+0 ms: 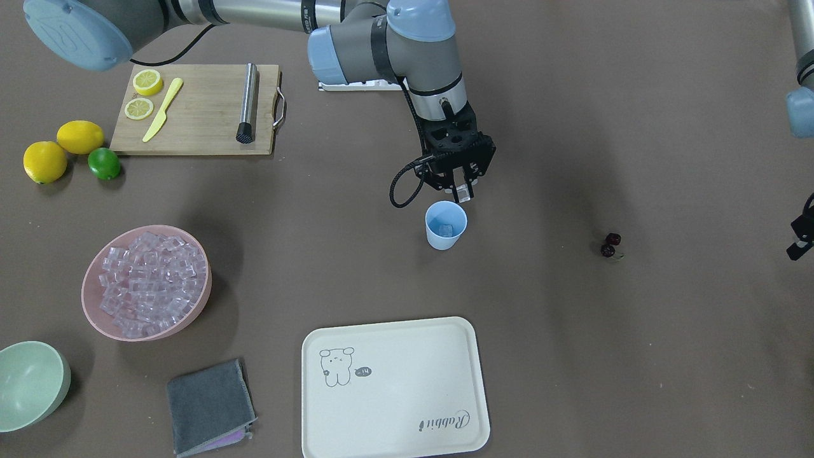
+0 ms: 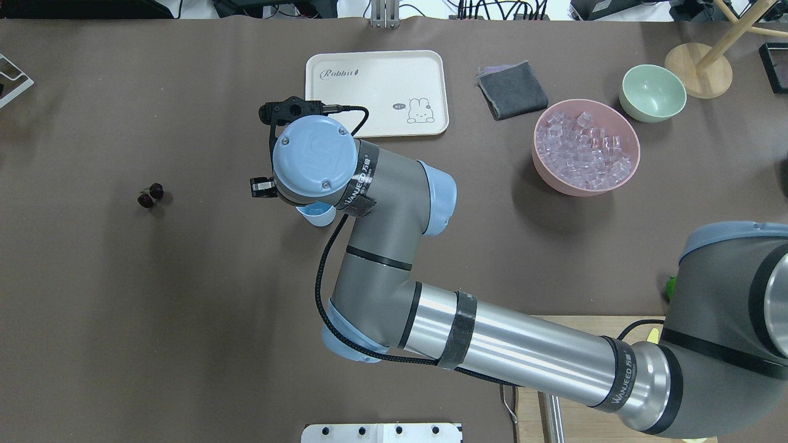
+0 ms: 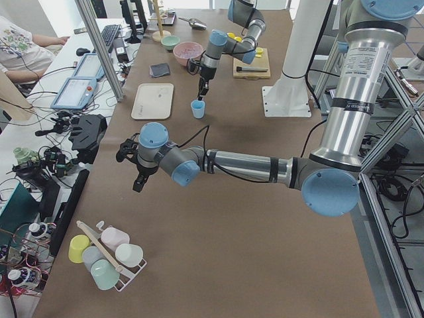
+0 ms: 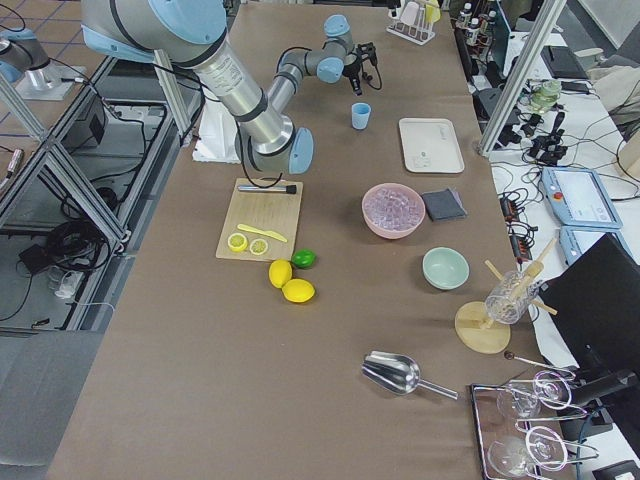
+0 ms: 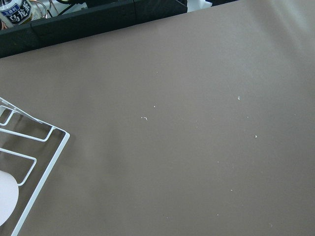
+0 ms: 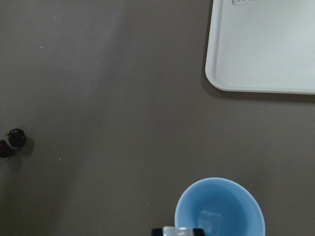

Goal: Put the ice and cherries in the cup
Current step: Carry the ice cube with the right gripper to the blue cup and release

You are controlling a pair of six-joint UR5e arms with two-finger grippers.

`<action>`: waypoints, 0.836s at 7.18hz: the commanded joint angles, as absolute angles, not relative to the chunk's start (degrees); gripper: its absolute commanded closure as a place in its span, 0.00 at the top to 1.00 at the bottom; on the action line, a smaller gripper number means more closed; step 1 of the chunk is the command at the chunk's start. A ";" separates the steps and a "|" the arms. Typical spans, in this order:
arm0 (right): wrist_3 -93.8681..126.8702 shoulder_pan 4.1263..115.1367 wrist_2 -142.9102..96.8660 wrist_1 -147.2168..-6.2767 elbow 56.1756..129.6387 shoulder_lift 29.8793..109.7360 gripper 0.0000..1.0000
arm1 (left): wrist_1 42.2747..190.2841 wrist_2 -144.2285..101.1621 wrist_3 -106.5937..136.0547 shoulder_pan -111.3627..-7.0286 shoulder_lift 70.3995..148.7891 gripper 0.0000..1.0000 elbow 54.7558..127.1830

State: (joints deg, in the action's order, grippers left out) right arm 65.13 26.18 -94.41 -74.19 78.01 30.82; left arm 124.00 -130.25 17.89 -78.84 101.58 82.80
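The light-blue cup (image 1: 446, 224) stands mid-table with one ice cube (image 1: 448, 229) inside. My right gripper (image 1: 460, 191) hangs just above the cup's far rim, shut on a clear ice cube (image 1: 463, 193). In the right wrist view the cup (image 6: 220, 209) is below, with the held cube (image 6: 177, 230) at the bottom edge. The ice heap (image 1: 151, 273) fills the pink bowl (image 1: 198, 310). The cherries (image 1: 610, 245) lie on the table toward my left side and also show in the right wrist view (image 6: 11, 142). My left gripper (image 1: 801, 236) shows in the left view, above the table; I cannot tell its state.
A cream tray (image 1: 407, 388), a grey cloth (image 1: 210, 407) and a pale green bowl (image 1: 28, 381) lie on the far side. A cutting board (image 1: 203, 121) holds lemon slices, a knife and a muddler; lemons and a lime (image 1: 103, 163) lie beside it. A wire rack (image 5: 29, 142) is below my left wrist.
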 commanded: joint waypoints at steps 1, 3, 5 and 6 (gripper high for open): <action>64.43 27.86 -94.75 -74.18 77.44 31.37 0.00 | 124.01 -130.25 17.93 -78.84 102.21 0.98 82.27; 64.34 27.95 -94.31 -74.01 75.06 31.99 0.00 | 123.93 -130.25 18.02 -78.84 102.22 0.98 82.71; 65.21 27.86 -94.22 -73.92 75.24 32.17 0.16 | 123.92 -130.25 18.02 -78.84 103.10 0.98 82.36; 65.21 27.43 -93.70 -73.92 75.06 32.52 0.79 | 123.93 -130.25 18.02 -78.84 103.01 0.98 82.61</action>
State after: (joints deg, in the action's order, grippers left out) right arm 64.97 27.76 -94.16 -73.92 75.32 32.24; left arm 123.91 -130.25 18.06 -78.84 102.98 82.50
